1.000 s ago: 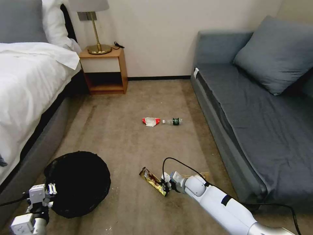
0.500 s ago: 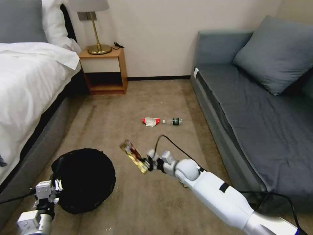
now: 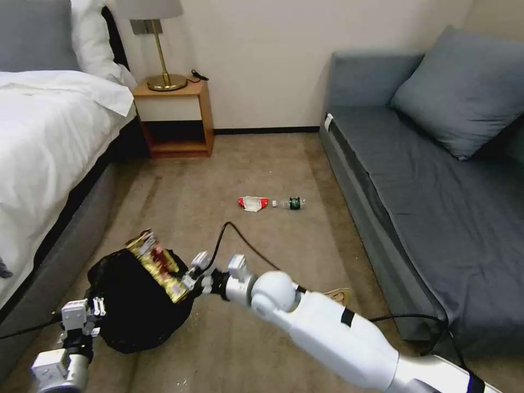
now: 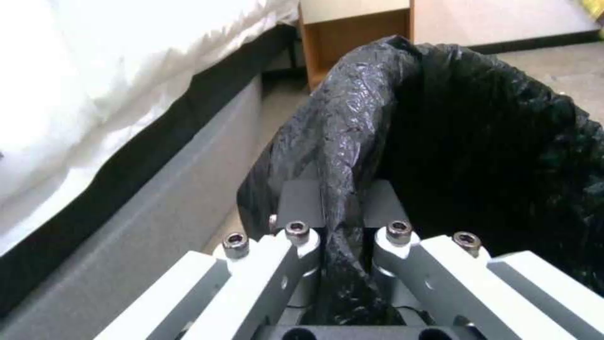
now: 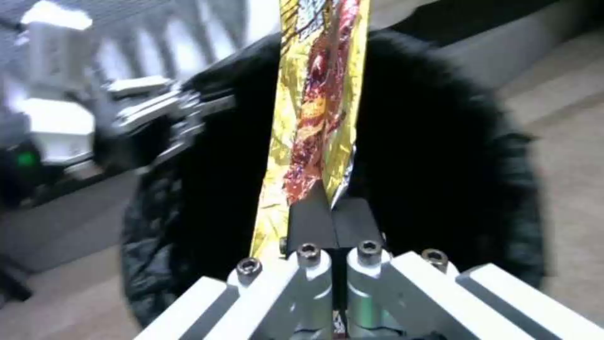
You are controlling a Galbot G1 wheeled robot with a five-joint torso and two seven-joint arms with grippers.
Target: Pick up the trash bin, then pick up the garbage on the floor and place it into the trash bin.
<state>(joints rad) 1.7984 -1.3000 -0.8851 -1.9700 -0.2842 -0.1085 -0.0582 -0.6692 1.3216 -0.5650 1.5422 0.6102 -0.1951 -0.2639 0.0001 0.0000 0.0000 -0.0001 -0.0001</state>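
Gold snack wrapper, pinched by right gripper, apparently over trash bin.

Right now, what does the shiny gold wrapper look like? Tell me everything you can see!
The snack wrapper is a long, flat, crinkly strip of shiny gold foil with dark red and brown print down its middle. It looks empty and a bit creased. The right gripper is shut on one end, pinching it between black pads. The rest sticks out slanted over the open mouth of the trash bin, which the left gripper holds by its black bag rim. It is off the floor.
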